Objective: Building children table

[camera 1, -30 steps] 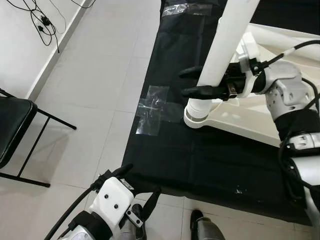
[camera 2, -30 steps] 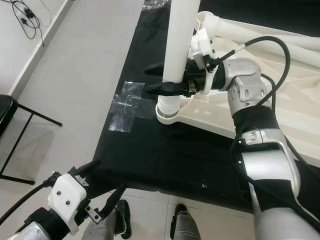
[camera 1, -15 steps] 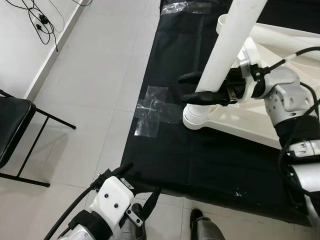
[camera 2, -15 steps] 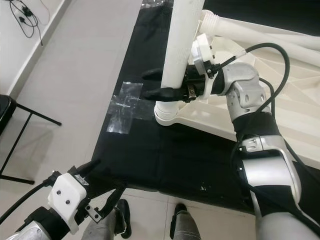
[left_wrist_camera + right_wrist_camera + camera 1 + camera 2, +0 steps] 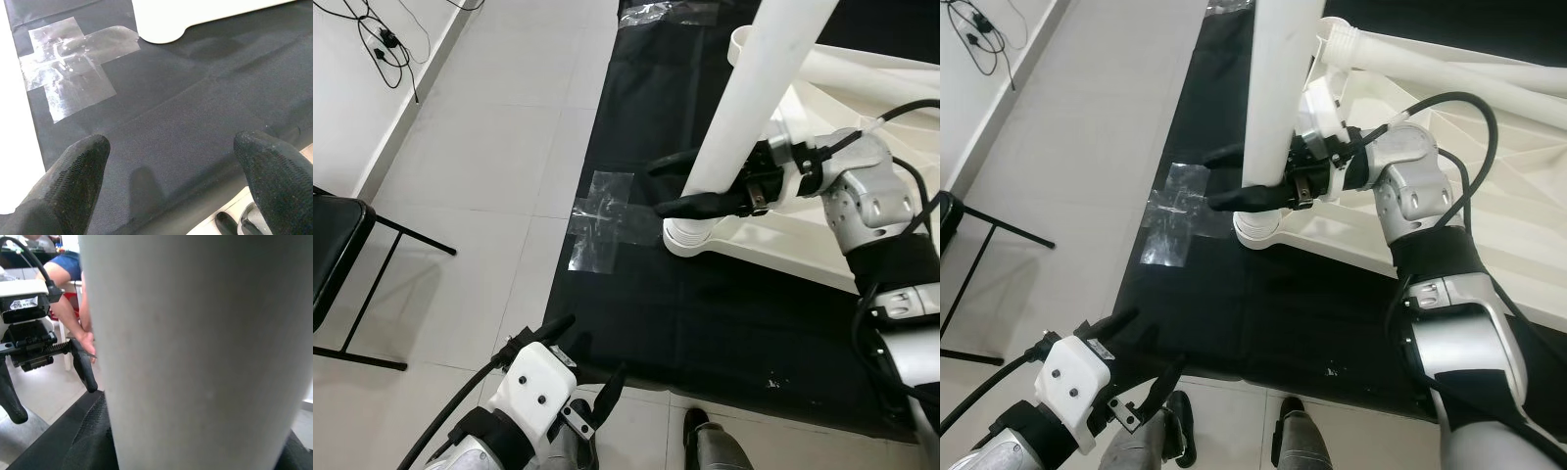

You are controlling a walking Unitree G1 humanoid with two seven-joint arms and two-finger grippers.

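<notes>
Nearest me, my left gripper (image 5: 576, 370) hangs low with fingers spread, over the edge of the black cloth-covered table. Beyond it lies a clear tape cross (image 5: 597, 211). Farther on, my right gripper (image 5: 680, 186) clamps the thick white plastic table leg (image 5: 754, 98), apparently seated in the overturned white plastic tabletop (image 5: 822, 235). The leg now leans much as before.

Table top (image 5: 822, 245) lies on cloth-covered table, leg (image 5: 744, 108) standing at its left corner; tape patch (image 5: 597, 217) further left, chair (image 5: 337, 264) far left.
</notes>
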